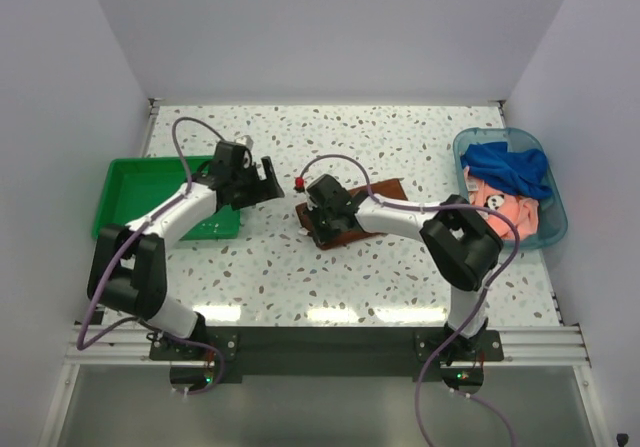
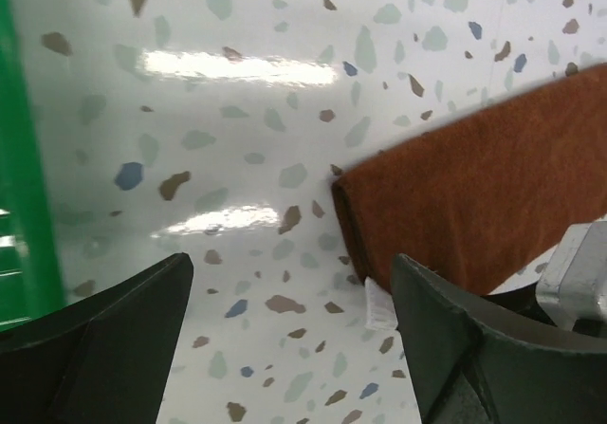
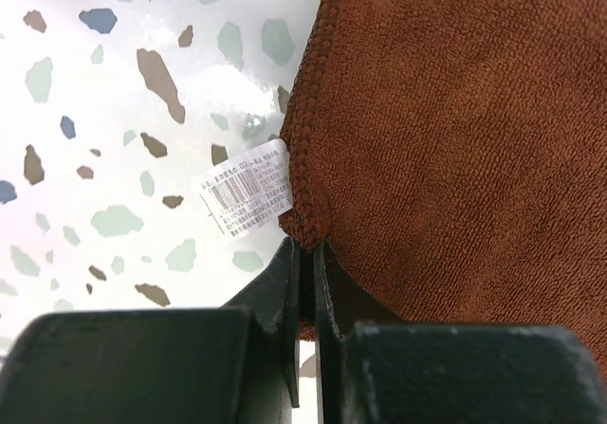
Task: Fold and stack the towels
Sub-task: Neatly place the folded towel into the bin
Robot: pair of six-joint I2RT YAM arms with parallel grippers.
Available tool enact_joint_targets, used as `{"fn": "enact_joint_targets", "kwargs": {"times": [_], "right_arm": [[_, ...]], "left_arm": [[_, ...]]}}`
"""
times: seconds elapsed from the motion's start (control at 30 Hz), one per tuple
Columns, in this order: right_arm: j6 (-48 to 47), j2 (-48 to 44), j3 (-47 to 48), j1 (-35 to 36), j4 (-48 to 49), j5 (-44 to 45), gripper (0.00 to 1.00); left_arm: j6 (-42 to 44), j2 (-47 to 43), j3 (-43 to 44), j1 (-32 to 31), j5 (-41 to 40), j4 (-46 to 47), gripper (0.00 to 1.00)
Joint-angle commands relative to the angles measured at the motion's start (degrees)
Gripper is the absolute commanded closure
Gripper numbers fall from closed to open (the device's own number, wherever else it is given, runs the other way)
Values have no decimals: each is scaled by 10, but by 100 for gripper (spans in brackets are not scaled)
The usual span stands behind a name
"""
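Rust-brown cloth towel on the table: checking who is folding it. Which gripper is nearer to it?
Right. The right gripper is shut on the rust-brown cloth towel at its corner, beside its white label; the left gripper stands open just short of that end.

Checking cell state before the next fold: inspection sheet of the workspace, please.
Surface: glossy white speckled table, glare streaks.
Job's things: rust-brown terry towel lying centre, white barcode label at its corner; royal blue towel and pink towel crumpled in the clear blue plastic tub, far right.
Clutter: green plastic tray at left, partly under the left arm.
Grippers: left gripper open, beside the brown towel's edge; right gripper shut on that towel's corner.
Cables: purple cables looping along both arms.
Surroundings: plain white walls on three sides.
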Motion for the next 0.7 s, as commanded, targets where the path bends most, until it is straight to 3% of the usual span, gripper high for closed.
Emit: {"fn": "enact_joint_targets", "kwargs": {"times": [0.0,0.23,0.37,0.67], "right_arm": [[19,-37,-24,-15,34,-60,100],[49,-69,-60,-36,79,-96,100],[75,-82,-74,-41,110,-106,100],[121,-79,-88,-43,157,-113,100]], "left_arm": [[-57,22,36,-33,44,22,9],[-140,83,21,-94,55,79,9],[-195,94,-19,-98,66,122,9],[-231,109,-51,-106,67,152,14]]}}
